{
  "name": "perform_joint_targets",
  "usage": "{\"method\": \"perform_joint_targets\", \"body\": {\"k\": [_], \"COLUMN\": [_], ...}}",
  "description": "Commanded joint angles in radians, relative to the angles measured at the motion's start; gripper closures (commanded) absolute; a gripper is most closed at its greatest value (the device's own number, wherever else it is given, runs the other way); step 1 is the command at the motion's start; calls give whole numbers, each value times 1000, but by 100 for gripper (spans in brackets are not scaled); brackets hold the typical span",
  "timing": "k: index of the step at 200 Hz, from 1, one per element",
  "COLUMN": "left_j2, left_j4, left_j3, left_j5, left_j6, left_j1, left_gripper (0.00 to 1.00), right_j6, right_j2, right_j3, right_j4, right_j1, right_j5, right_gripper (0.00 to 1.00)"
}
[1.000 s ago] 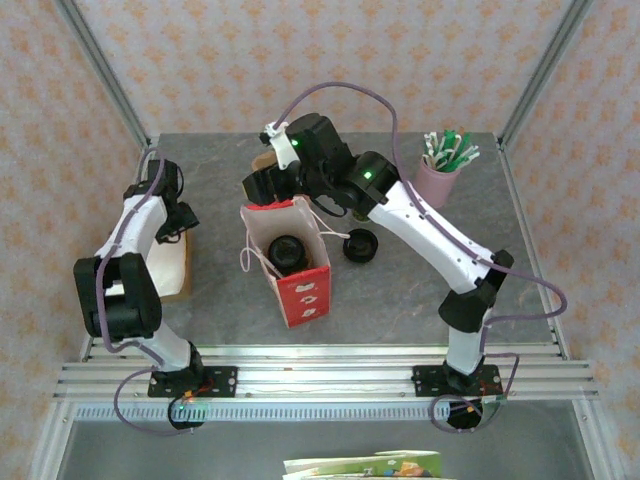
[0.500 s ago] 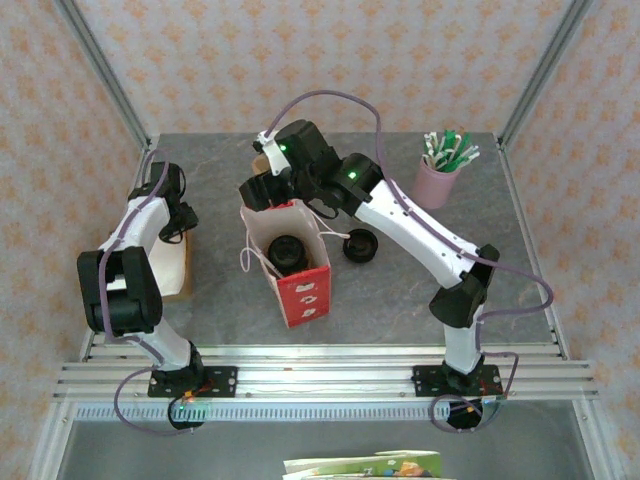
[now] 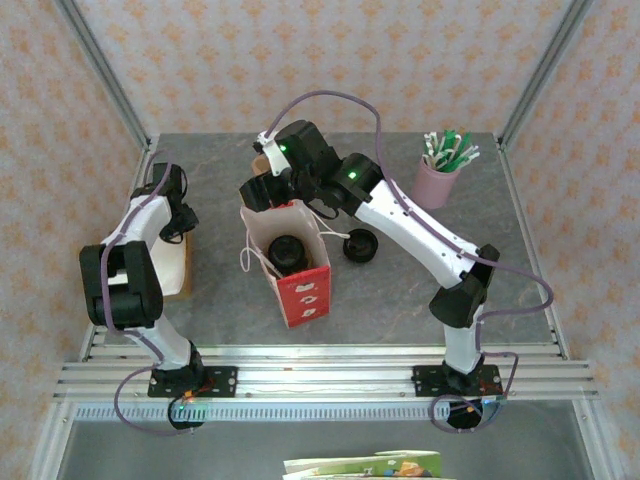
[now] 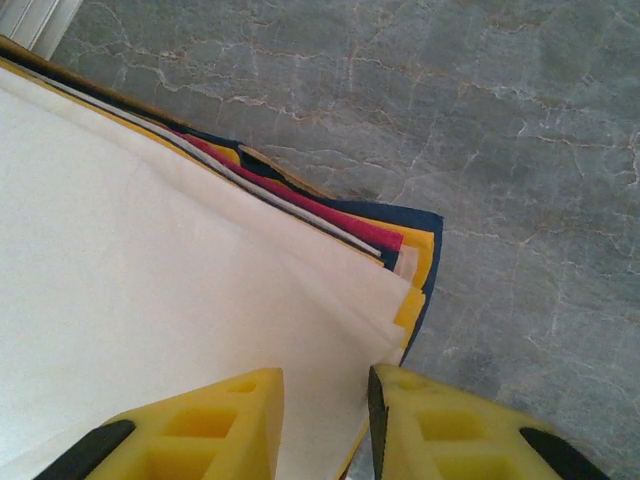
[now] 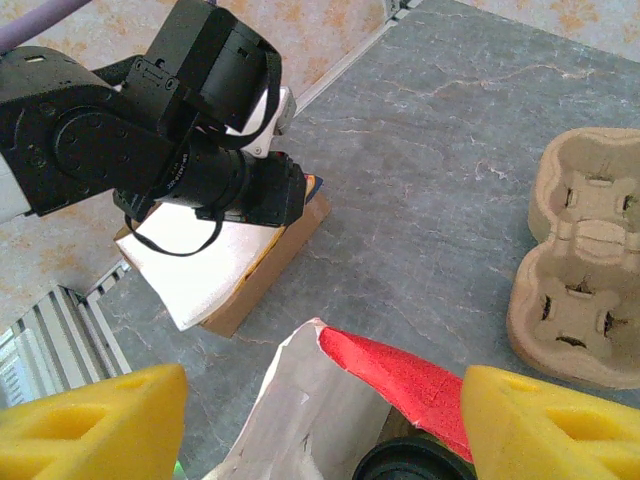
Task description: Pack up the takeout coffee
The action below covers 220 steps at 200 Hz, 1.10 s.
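Observation:
The takeout coffee (image 3: pixel 285 250) stands inside an open red paper bag (image 3: pixel 300 290) at mid-table, its black lid (image 5: pixel 410 462) facing up. My right gripper (image 3: pixel 262 190) hangs open over the bag's back rim (image 5: pixel 420 375), its yellow fingers (image 5: pixel 90 425) wide apart on either side of the opening and holding nothing. My left gripper (image 3: pixel 182 222) is at the left, low over a stack of white napkins (image 4: pixel 150 260). Its jaws (image 4: pixel 325 385) are narrowed but still apart. The corner of the top sheet lies flat between them.
The napkins lie in a shallow brown box (image 3: pixel 172 268) with coloured sheets (image 4: pixel 415 250) beneath. A loose black lid (image 3: pixel 360 245) lies right of the bag. A cardboard cup carrier (image 5: pixel 580 290) sits behind it. A pink cup of straws (image 3: pixel 440 172) stands back right.
My left gripper's jaws have narrowed over the napkin corner. The right arm shifted slightly left toward the bag's back rim early on, then held still with its jaws unchanged.

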Motion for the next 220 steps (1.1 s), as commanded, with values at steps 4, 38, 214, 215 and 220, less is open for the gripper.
{"method": "perform_joint_targets", "body": {"k": [4,38,214,215,220], "left_j2": [11,18,-62,-63,-66], "left_j4": [10,11,-37,-38,-39], "left_j3": [30,30,90,92,92], "left_j5": [-3,-2,-28,-28,-27], "left_j6": [14,15,-1,-2,-3], "left_j1": [5,4,-1,-2,-4], "left_gripper": [68,71,100,100,100], "right_j6": [5,6,19,19,18], "right_j2": [1,8,17,18,17], "right_j3": [28,40,54,54,54], "right_j4": [-15,-21,-32,-32,-32], "right_j1": [4,4,4,4,6], "right_j5": [-9,-13,-21,-21,-22], "right_gripper": [28,28,28,28,27]}}
